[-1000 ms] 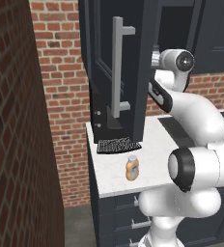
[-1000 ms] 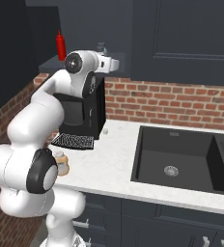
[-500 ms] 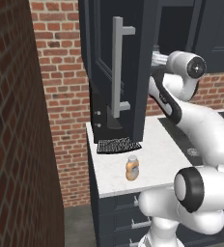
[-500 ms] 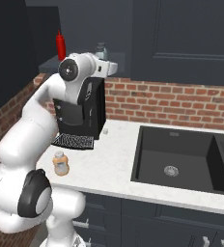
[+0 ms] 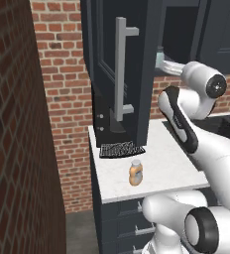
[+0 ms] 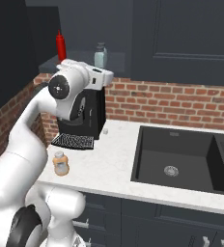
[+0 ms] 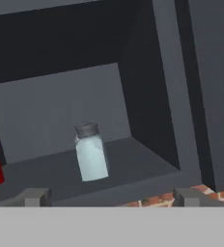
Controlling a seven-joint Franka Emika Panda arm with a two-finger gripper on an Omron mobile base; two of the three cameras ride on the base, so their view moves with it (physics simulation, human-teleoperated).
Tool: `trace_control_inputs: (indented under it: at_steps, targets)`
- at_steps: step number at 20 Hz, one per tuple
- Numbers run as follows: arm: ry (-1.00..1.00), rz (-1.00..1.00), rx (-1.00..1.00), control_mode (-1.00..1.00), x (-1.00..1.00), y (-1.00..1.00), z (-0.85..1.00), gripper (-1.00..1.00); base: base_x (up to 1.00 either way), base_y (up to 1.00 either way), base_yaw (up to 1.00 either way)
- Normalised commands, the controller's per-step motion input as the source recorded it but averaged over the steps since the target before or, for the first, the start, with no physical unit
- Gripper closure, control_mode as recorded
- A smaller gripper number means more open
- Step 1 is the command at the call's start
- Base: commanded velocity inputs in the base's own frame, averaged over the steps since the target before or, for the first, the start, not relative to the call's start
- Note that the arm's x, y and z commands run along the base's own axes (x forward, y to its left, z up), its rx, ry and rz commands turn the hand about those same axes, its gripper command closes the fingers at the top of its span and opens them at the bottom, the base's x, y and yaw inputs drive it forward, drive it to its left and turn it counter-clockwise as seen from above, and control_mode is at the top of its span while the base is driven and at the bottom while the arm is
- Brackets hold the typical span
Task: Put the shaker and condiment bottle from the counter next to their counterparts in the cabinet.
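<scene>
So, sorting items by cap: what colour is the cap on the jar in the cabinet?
Dark grey, on the pale grey-blue shaker; the hand view shows it best.

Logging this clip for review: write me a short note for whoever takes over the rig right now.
Hand: open, holding nothing, raised in front of the open cabinet.
Shaker: upright on the cabinet shelf, right of a red bottle.
Condiment bottle: on the counter, in front of the coffee machine.
Done: shaker stowed.
Left: pick up the condiment bottle and stand it next to the red bottle.
</scene>
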Motion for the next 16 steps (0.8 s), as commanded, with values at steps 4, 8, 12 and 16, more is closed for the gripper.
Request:
trace_control_inputs:
  at_steps: [4,8,12,16]
  targets:
    - [-0.07,0.02,0.05,-1.0,-0.84,-0.25,0.15,-1.0,0.0,0.0,0.0]
    - [-0.05,0.05,0.05,-1.0,-0.83,-0.31,0.17,-1.0,0.0,0.0,0.0]
    - [-0.02,0.06,0.04,-1.0,-0.82,-0.28,0.14,-1.0,0.0,0.0,0.0]
    - [0.0,0.09,0.01,-1.0,-0.79,-0.23,0.06,-1.0,0.0,0.0,0.0]
